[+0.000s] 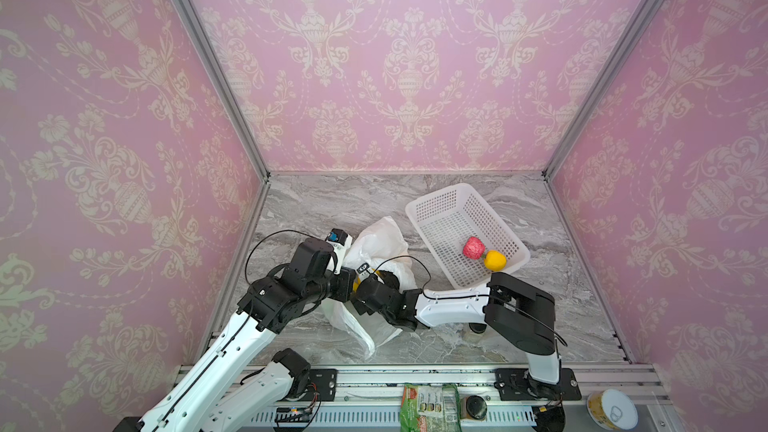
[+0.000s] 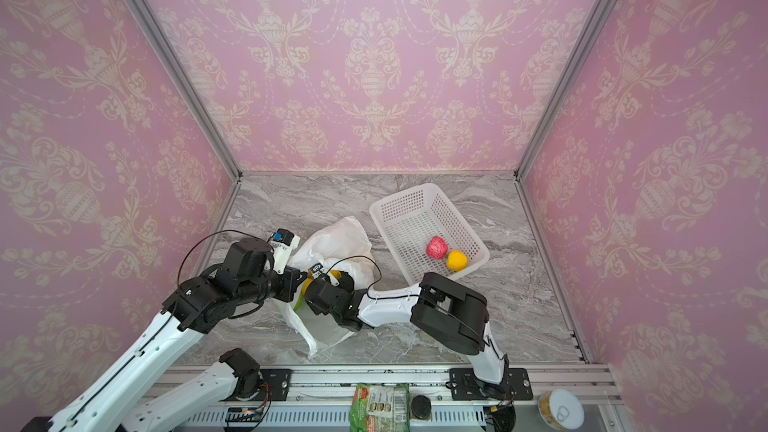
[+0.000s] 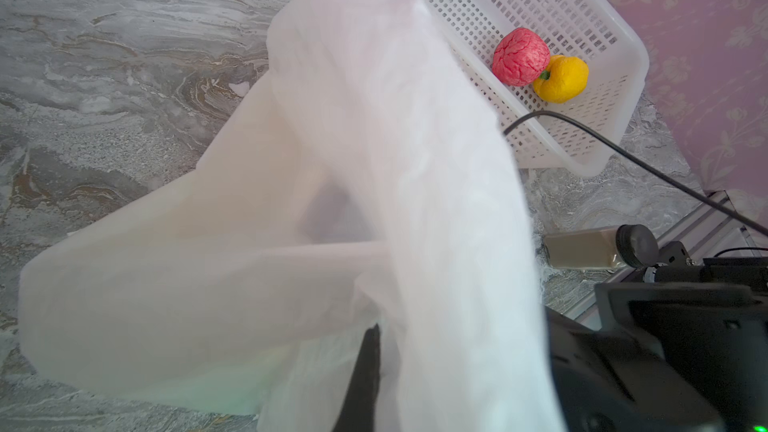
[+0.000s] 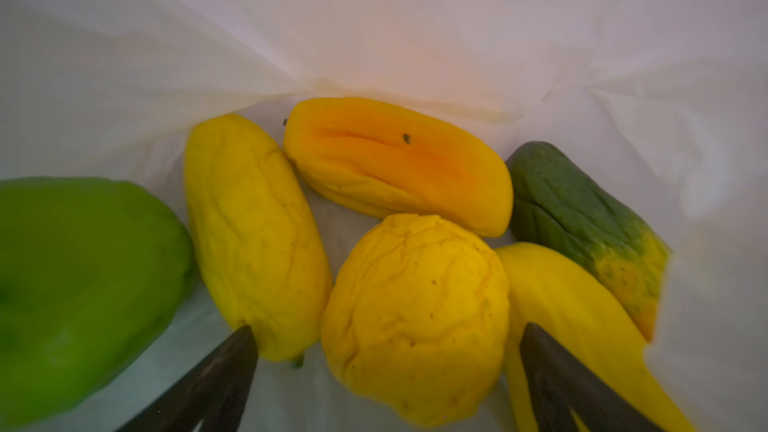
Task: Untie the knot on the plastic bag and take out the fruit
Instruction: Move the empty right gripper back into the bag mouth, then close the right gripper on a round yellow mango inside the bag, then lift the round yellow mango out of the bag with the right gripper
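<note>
The plastic bag (image 1: 382,238) (image 2: 336,238) lies left of centre on the marble table, its mouth held up. My left gripper (image 3: 374,334) is shut on the plastic bag's rim, and the film drapes over its dark finger (image 3: 365,367). Inside the bag my right gripper (image 4: 386,330) is open, its jaws on either side of a round yellow fruit (image 4: 415,317). Around that lie two elongated yellow fruits (image 4: 253,234) (image 4: 582,317), an orange-yellow one (image 4: 395,164), a green one (image 4: 83,284) and a green-and-yellow one (image 4: 582,218). No knot shows in any view.
A white perforated basket (image 1: 419,218) stands right of the bag and holds a pink-red fruit (image 1: 473,248) and a yellow-orange fruit (image 1: 495,260). A small jar (image 3: 582,249) lies on the table by the right arm. A green packet (image 1: 430,407) and a can (image 1: 611,409) sit on the front rail.
</note>
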### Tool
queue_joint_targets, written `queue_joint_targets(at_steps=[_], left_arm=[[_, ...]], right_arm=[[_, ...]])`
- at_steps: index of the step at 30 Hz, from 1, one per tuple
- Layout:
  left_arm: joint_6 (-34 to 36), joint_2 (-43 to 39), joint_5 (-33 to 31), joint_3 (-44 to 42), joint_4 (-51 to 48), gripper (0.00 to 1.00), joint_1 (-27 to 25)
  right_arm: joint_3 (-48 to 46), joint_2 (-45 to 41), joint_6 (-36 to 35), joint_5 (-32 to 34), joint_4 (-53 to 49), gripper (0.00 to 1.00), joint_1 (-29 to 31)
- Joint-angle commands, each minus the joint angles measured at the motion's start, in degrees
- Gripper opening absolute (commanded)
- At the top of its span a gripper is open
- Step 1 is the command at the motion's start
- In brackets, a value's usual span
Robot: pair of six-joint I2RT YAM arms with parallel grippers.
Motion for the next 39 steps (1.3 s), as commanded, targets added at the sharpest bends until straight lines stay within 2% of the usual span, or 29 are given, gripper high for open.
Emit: queue_joint_targets(at_steps=[1,7,16,26,33,35,39], left_arm=[[-0.55,-0.54,-0.36,-0.41,-0.24,0.0,-0.42],[-0.5,-0.13,-0.04,-0.37,-0.24,0.0,-0.42],[-0.55,-0.14,-0.24,-0.42,-0.32,0.0,-0.42],[-0.61,0.04,-0.63,-0.38,-0.4,0.0,-0.42],[-0.61,0.66,-0.92,-0.34,-0.49,0.0,-0.42],[-0.66,0.61,-1.01,-0.29,-0.54,0.0,-0.42],[-0.66,0.67,-1.01,-0.28,-0.54,0.0,-0.42]], right_arm=[[3.87,3.53,1.73,2.71,0.58,1.0,-1.11],[7.01,7.28,1.78,2.76,0.32,1.0,-2.42],[3.33,3.29,0.71,0.37,3.21,0.69,-2.06],[-10.25,-13.19,-3.37,-2.16,10.49,0.56,1.74],[-20.46,-26.5,-4.63,-2.95,15.64,0.53,2.78],[-23.16,-29.9,-5.17,-1.5,16.76,0.54,2.78],[-26.05,-34.88,-5.62,8.13,15.27,0.51,2.6]])
